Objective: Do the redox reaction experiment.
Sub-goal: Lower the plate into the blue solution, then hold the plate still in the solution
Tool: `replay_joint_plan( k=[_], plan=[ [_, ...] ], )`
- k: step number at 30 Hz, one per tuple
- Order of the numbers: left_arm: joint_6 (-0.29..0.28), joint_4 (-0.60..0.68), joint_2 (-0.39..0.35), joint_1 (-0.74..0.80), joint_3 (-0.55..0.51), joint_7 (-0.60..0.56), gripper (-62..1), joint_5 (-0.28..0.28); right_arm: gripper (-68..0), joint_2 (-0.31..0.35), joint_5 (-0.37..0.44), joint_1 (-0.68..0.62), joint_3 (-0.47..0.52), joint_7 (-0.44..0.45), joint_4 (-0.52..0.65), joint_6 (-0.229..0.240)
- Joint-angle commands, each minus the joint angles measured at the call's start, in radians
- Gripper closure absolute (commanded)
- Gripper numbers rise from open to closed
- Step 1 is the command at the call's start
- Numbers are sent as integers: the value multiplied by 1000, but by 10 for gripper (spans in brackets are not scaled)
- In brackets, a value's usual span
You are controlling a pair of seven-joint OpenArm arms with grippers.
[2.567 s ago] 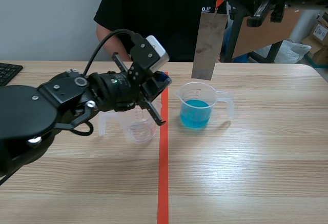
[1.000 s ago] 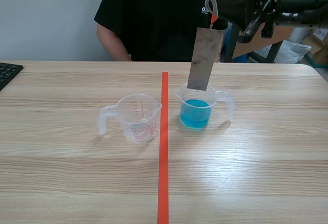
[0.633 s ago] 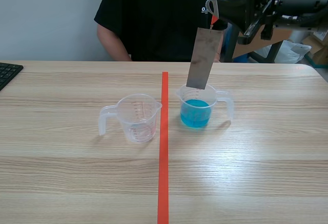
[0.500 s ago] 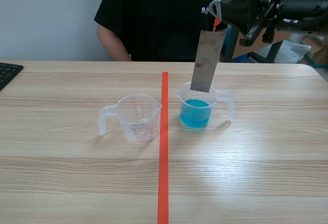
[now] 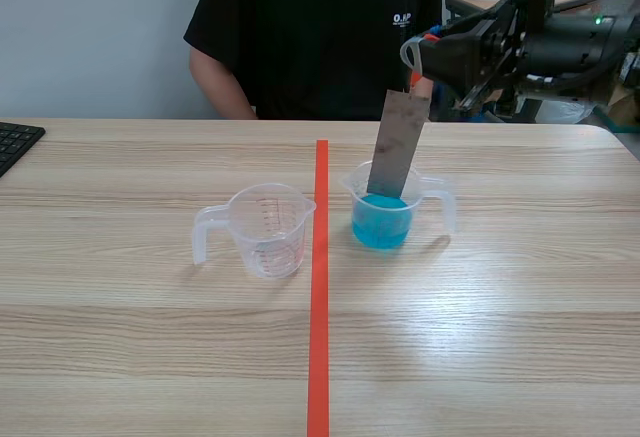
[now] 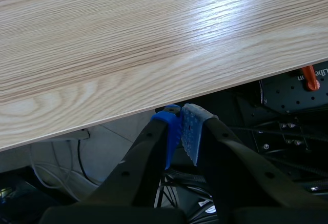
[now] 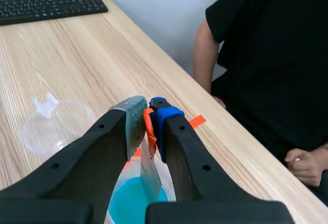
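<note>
Left end effector (image 6: 181, 125): wrist view only

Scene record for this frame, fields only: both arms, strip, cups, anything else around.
left gripper: fingers shut on nothing, beyond the table edge
right gripper: raised above the blue cup, fingers shut on the orange holder above the strip
strip: metal, tilted, lower end inside the blue cup, at the liquid surface; depth unclear
blue cup: upright, right of tape line, part full
empty cup: upright, left of tape line
other: keyboard at far left; person across the table
</note>
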Motion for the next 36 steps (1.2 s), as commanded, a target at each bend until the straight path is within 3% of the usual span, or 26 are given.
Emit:
replay_joint_plan(
  k=[1, 16, 36],
  plan=[
    [-2, 5, -5, 0, -5, -10, -31, -6, -16, -11, -2, 25, -2, 30, -6, 6],
    [-2, 5, -6, 0, -5, -7, -31, -6, -16, -70, -130, 29, -38, 137, -156, 6],
    [-2, 5, -6, 0, -5, -7, -31, -6, -16, -70, -159, 28, -38, 146, -188, 6]
  ],
)
